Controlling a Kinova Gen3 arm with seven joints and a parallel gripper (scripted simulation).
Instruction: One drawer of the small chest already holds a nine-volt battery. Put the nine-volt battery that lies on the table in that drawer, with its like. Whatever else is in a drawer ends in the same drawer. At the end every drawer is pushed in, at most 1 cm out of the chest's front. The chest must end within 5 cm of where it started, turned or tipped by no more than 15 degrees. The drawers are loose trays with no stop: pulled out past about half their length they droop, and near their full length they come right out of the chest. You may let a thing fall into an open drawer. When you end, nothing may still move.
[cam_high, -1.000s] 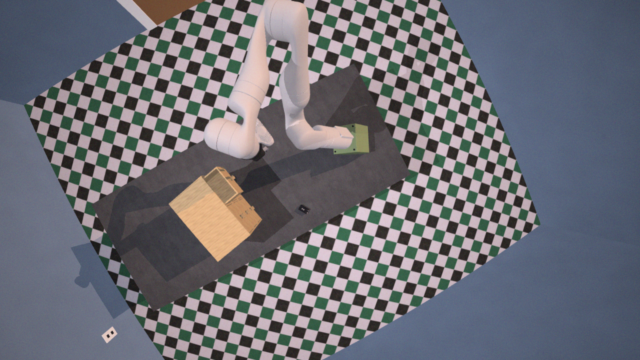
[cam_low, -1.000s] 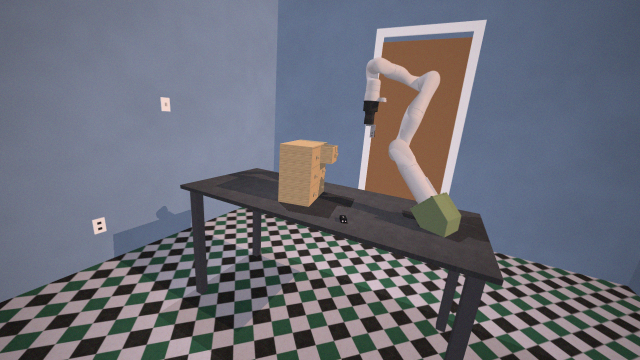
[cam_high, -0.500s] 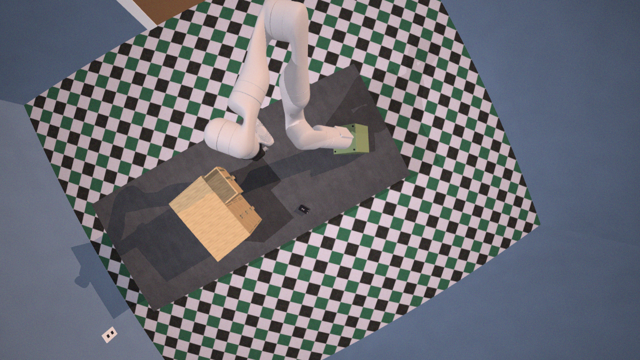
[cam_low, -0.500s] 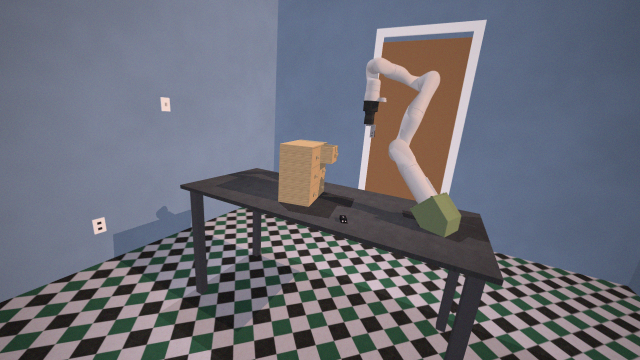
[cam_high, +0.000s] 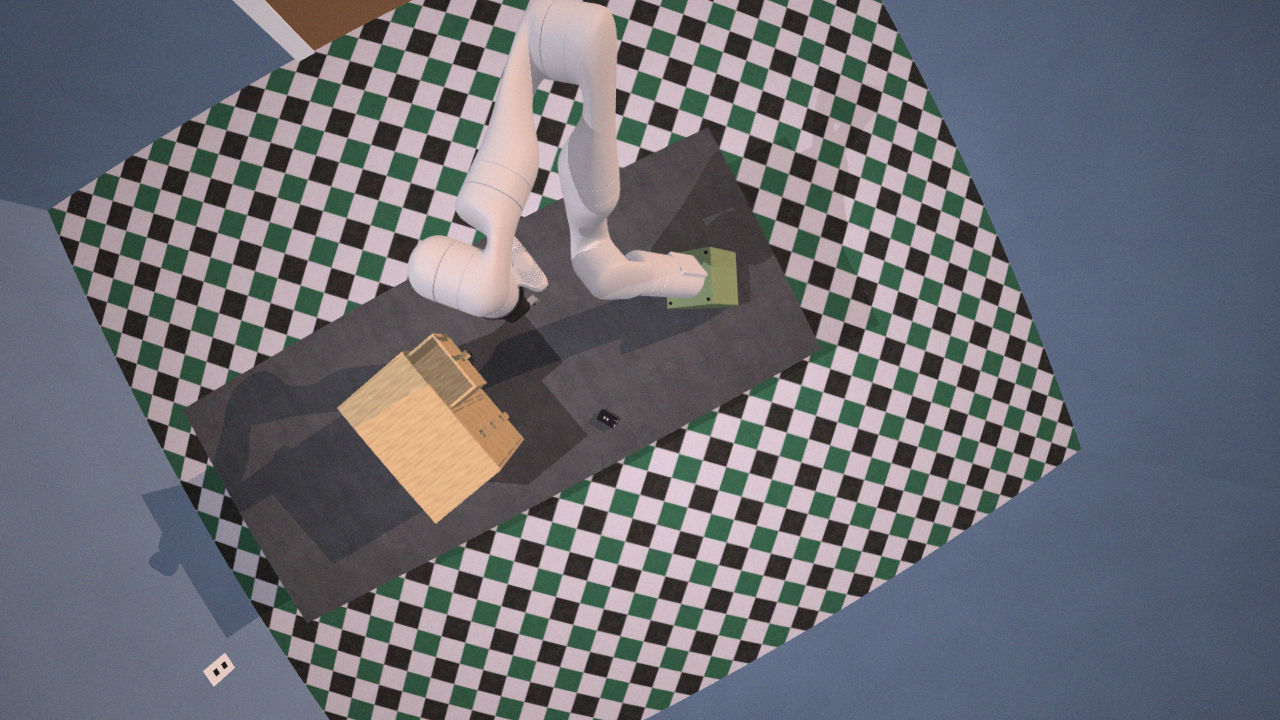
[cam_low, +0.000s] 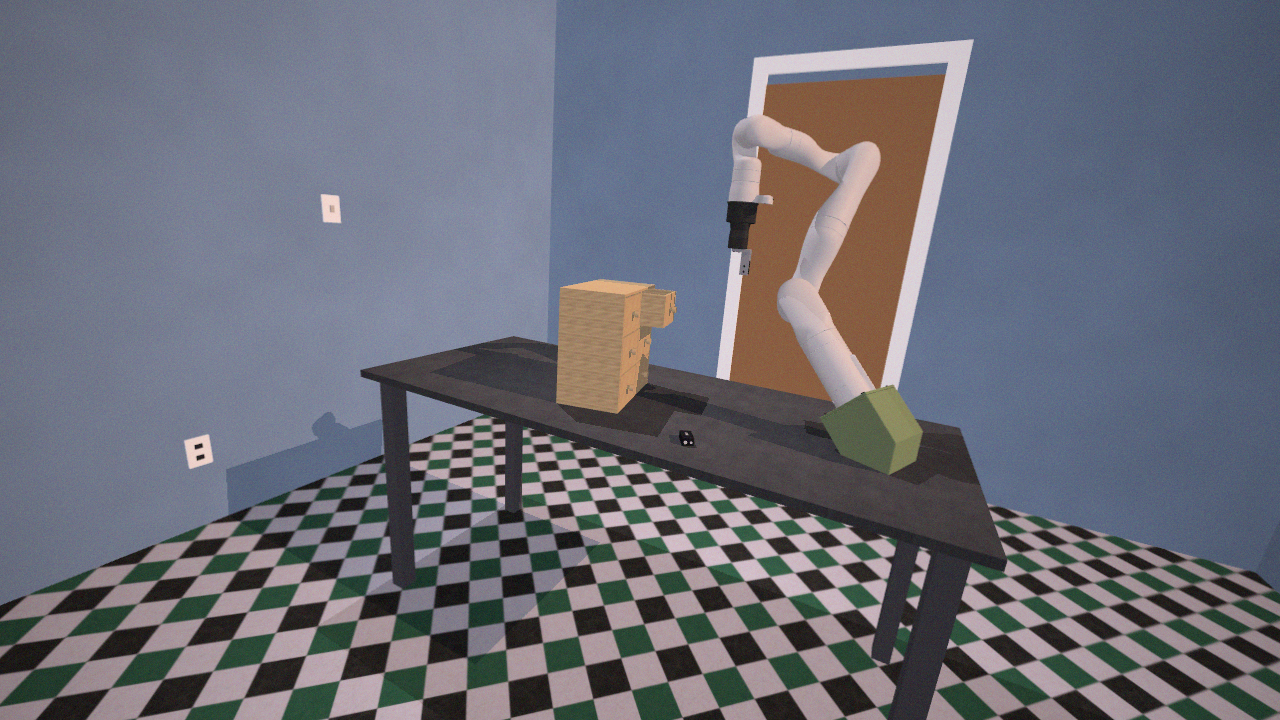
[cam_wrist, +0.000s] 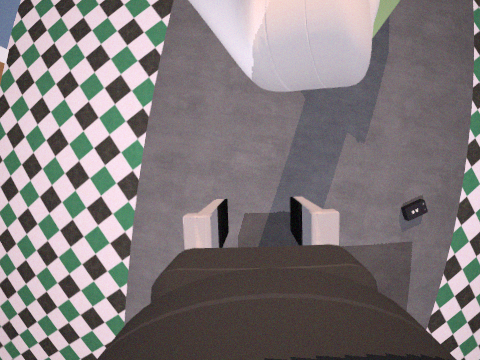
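Exterior: end effector (cam_low: 744, 263) (cam_wrist: 259, 215) open, well abv tbl (cam_high: 680, 358) (cam_low: 760, 456) (cam_wrist: 225, 135).

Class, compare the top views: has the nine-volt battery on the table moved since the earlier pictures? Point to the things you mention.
No: the battery (cam_high: 608, 418) (cam_low: 686, 437) (cam_wrist: 414, 209) keeps its place relative to the chest (cam_high: 429, 438) (cam_low: 590, 349), so there is no direction to give.
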